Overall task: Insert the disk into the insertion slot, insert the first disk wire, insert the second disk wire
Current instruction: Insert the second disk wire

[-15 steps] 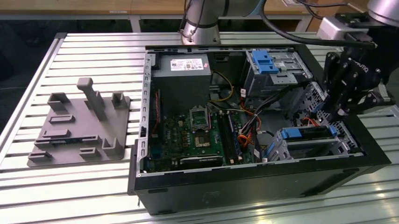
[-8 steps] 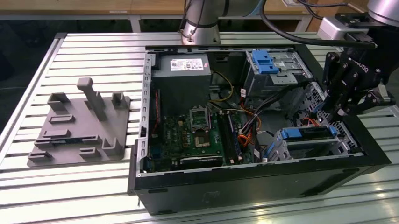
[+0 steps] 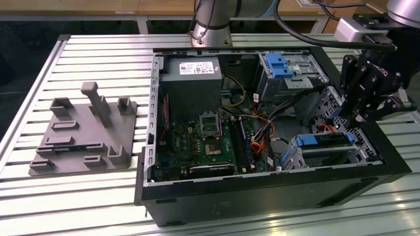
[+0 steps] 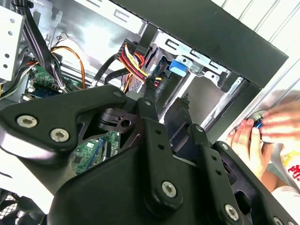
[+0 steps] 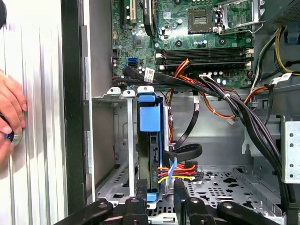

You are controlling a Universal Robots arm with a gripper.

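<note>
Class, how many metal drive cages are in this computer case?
2: taller cage with blue latch, near the arm's base; insertion slot holding the disk, by the gripper. Others may hide.

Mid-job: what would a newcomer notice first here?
An open black computer tower case lies on the slatted metal table. At the exterior view's right, the black end effector hangs above a black hard drive with bright blue ends, seated in a perforated metal cage. A person's hand rests outside the case wall.
</note>
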